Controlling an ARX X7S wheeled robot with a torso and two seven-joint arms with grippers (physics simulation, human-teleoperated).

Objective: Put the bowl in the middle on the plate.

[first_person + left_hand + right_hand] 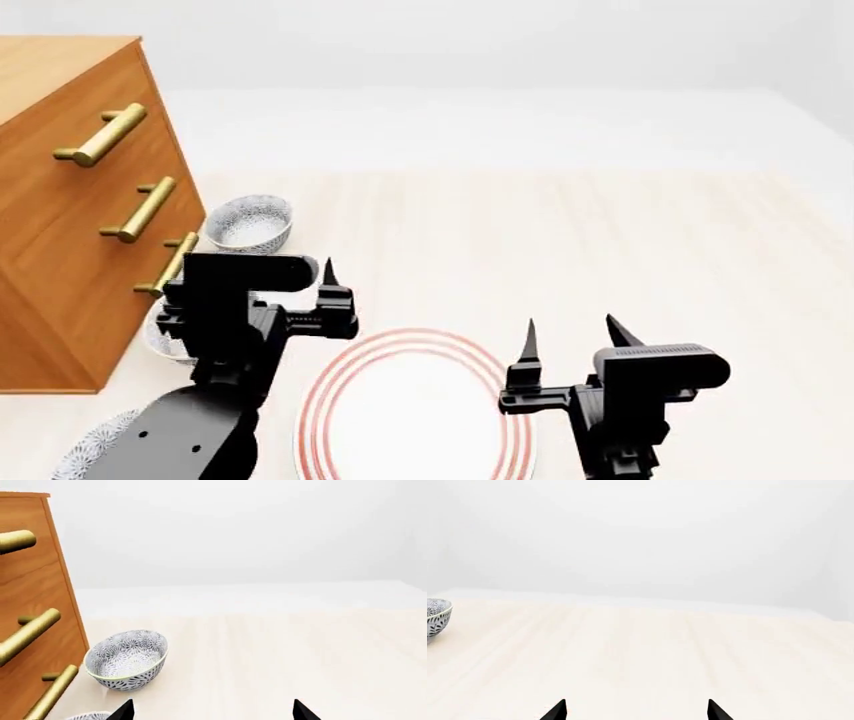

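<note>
Bowl [163, 335] number two of the three look-alikes sits on the pale wooden table [601, 250], tight against the front of the wooden dresser [67, 220] and mostly hidden behind the left arm in the head view; only a sliver of its patterned rim shows there, and the left wrist view catches just its edge [90, 715]. A second patterned bowl, the far bowl [250, 223], stands farther along the dresser, below the brass handles [140, 208], and is plainly seen upright from the left wrist [127, 659]. A third one, the near bowl [94, 450], lies at the lower corner of the head view, partly covered by the arm.

The plate [414, 410] with red rings lies flat on the table between the two arms, with nothing on it, just beside the middle bowl but not touching it.

The left tool [296, 282] hangs above the table near the middle bowl, its jaws spread and holding nothing. The right tool [571, 340] hovers by the plate's right rim, its jaws likewise apart and unloaded.
</note>
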